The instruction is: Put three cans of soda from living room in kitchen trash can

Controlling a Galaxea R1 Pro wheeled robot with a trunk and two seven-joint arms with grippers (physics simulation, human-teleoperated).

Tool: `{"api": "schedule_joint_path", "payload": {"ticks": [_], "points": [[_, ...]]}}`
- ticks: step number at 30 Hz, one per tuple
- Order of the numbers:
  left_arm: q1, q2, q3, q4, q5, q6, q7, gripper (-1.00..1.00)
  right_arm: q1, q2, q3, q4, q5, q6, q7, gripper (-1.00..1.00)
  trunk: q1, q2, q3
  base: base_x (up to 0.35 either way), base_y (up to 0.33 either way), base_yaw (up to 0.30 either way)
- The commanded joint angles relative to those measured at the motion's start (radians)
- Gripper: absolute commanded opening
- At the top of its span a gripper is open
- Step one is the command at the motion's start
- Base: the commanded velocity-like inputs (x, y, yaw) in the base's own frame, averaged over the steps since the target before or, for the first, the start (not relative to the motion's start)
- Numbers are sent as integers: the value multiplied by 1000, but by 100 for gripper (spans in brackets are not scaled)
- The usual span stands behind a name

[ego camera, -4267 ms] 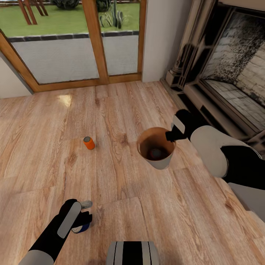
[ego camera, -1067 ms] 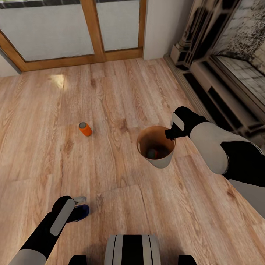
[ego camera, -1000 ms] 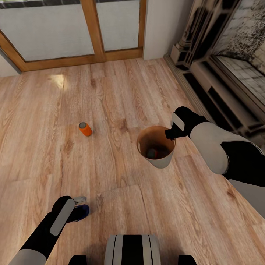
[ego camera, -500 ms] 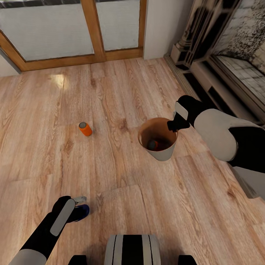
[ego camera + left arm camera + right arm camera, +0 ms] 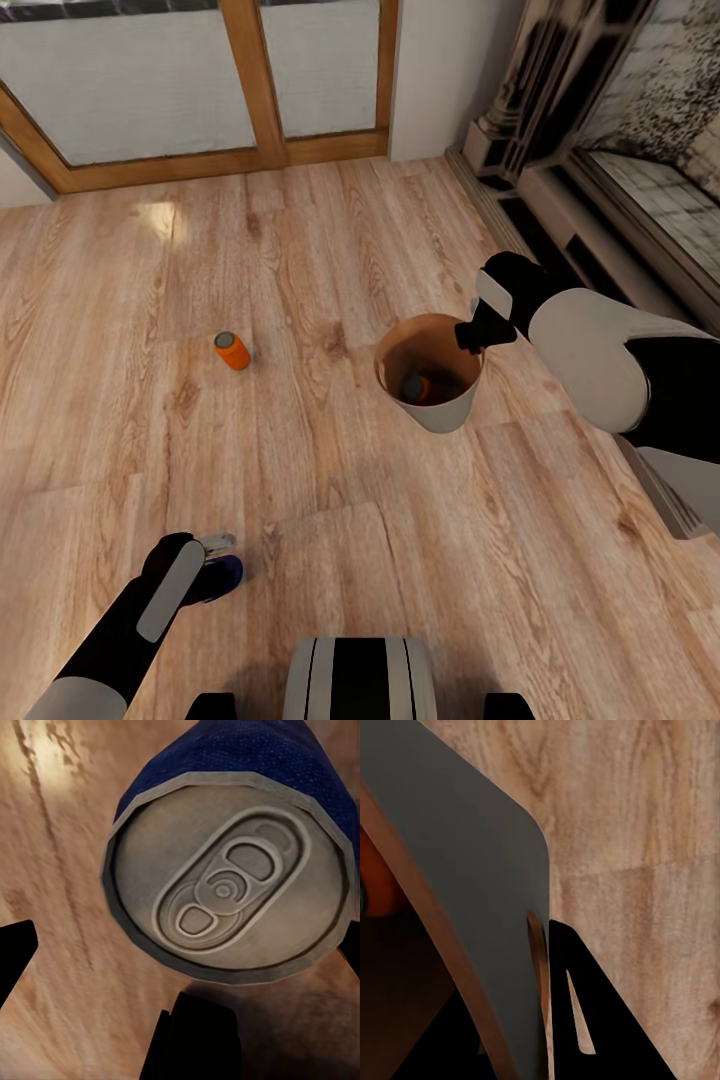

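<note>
- Now slightly higher and further toward the fireplace [image 5: 610, 120] than half a second ago: the trash can [image 5: 445, 412], hanging tilted above the wood floor [image 5: 330, 250].
- Still pinched at its rim by the right gripper [image 5: 472, 334]; in the right wrist view, one dark finger [image 5: 585, 1020] outside the grey wall [image 5: 465, 870], the copper inside next to it.
- Inside the bin, one orange can [image 5: 416, 388] lying on the bottom, rolled a little compared with before.
- Second orange can [image 5: 232, 351] standing on the floor, well apart from the bin, same place as earlier.
- Blue can [image 5: 222, 572] near the bottom left, unchanged, between the fingers of the left gripper [image 5: 215, 562].
- Left arm low and stretched forward; in the left wrist view, grey top [image 5: 229, 885] of the blue can very close, dark fingertips on both sides, contact not possible to tell.
- Right arm bent, reaching inward from the right side.
</note>
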Motion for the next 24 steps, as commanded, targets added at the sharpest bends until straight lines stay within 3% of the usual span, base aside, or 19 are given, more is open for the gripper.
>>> {"api": "schedule_joint_path", "payload": {"ticks": [1, 16, 17, 24], "points": [[0, 0, 0, 0, 1, 0, 0, 100, -1, 0, -7, 0, -12, 0, 3, -100, 0, 0, 0, 0, 0, 0], [-1, -1, -8, -2, 7, 2, -6, 100, 0, 3, 19, 0, -11, 0, 3, -100, 0, 0, 0, 0, 0, 0], [-1, -1, -8, -2, 7, 2, -7, -100, 0, 3, 20, 0, -11, 0, 3, -100, 0, 0, 0, 0, 0, 0], [-2, -1, -8, -6, 7, 3, -7, -100, 2, 1, 25, -1, -11, 0, 3, -100, 0, 0, 0, 0, 0, 0]]}}
